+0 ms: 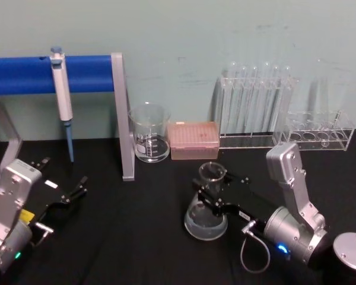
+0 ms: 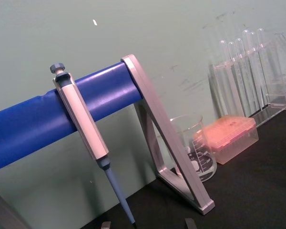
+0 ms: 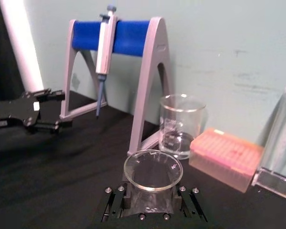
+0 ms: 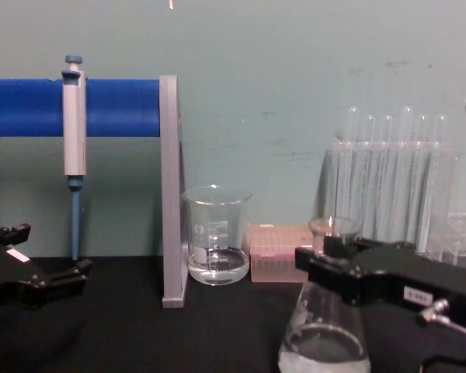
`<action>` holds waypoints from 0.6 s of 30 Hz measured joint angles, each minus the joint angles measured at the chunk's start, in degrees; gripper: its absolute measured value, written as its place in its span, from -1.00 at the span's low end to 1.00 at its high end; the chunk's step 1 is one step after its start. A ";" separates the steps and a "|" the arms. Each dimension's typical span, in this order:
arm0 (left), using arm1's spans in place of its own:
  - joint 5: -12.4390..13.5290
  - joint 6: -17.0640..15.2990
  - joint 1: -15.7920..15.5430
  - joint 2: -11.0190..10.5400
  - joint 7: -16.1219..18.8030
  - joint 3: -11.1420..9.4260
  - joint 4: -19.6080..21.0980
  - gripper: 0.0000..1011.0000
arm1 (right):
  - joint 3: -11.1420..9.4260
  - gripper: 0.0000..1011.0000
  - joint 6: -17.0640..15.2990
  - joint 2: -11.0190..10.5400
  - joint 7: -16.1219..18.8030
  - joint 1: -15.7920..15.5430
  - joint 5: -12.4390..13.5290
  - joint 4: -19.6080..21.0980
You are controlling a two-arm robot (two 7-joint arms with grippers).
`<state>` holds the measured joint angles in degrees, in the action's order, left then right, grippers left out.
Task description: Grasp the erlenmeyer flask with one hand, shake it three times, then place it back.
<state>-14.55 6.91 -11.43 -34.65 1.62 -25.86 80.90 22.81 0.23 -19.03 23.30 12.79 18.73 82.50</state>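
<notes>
The clear glass conical erlenmeyer flask [image 1: 204, 224] stands at the lower centre of the head view on the black tabletop [image 1: 136, 237]. The black angular right gripper [image 1: 212, 189] comes in from the lower right, its jaws pinching the narrow neck just under the flared rim. In the chest view the flask [image 4: 324, 342] is at the lower right. The straight-sided glass beaker [image 1: 149, 133] and the pink plastic box [image 1: 193, 139] stand behind it. The black left gripper [image 1: 80, 187] rests at the lower left, jaws spread, well apart from the flask.
</notes>
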 joint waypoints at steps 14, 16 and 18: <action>0.00 0.00 0.00 0.00 0.00 0.00 0.00 0.98 | -2.71 -0.11 -3.97 0.33 -4.26 -0.89 -0.04 7.97; 0.00 0.00 0.00 0.00 0.00 0.00 0.00 0.98 | -2.88 -0.11 -4.21 0.27 -4.36 -0.96 -0.06 8.56; 0.00 0.00 0.00 0.00 0.00 0.00 0.00 0.98 | -3.08 -0.11 -4.44 0.16 -4.47 -1.03 -0.08 9.33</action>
<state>-14.55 6.91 -11.43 -34.65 1.62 -25.86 80.90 19.73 -4.21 -18.87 18.83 11.77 18.65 91.83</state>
